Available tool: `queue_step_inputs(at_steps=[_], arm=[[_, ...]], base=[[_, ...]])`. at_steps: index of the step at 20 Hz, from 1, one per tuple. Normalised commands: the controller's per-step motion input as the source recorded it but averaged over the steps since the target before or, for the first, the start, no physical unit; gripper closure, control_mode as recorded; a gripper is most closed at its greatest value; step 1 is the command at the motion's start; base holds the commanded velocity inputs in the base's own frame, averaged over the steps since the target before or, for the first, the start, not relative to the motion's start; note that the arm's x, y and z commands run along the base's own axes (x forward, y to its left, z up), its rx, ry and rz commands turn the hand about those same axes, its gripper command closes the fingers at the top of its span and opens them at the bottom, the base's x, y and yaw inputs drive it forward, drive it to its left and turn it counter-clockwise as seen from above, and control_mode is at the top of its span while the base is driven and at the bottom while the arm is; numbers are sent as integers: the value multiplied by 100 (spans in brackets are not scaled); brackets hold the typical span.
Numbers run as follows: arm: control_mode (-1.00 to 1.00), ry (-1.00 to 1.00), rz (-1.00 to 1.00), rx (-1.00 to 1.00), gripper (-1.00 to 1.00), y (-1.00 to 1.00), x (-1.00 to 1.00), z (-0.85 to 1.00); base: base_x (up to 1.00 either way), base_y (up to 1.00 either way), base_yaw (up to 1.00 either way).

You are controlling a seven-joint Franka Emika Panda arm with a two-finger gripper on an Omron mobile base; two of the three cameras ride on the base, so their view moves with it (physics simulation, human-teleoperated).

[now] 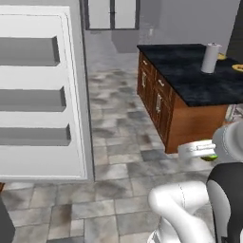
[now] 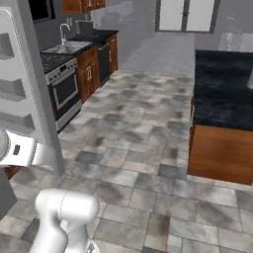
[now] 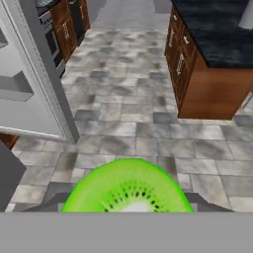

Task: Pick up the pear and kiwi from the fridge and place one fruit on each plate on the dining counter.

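Note:
My gripper [image 3: 127, 203] is shut on the kiwi [image 3: 127, 188], whose bright green cut face with dark seeds sits at the bottom of the hand view. A sliver of the kiwi [image 1: 209, 157] shows under my white hand above the tiled floor. The fridge door [image 1: 38, 95] stands open on the left, its white inside with grey shelf bins facing me. The dining counter [image 1: 199, 78] with its black marbled top lies ahead to the right. Two yellow plates [image 1: 236, 68] [image 1: 221, 56] rest near its far right edge. The pear is out of view.
A white paper towel roll [image 1: 210, 58] stands on the dining counter beside the plates. A stove [image 2: 64, 91] and sink [image 2: 69, 47] line the left wall counter. Grey tiled floor [image 3: 133, 99] runs between the fridge door [image 3: 34, 84] and the island.

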Motion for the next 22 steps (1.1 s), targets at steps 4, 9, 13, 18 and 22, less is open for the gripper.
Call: queue_step_inputs(at_steps=[4, 9, 13, 18, 22], arm=[[100, 0, 0, 0, 100, 0, 0, 0], [100, 0, 0, 0, 100, 0, 0, 0], [100, 0, 0, 0, 100, 0, 0, 0], [100, 0, 0, 0, 100, 0, 0, 0], [100, 0, 0, 0, 100, 0, 0, 0]], base=[[0, -14, -72], [28, -72, -35], [79, -86, 0], [99, -93, 0], [100, -99, 4]])
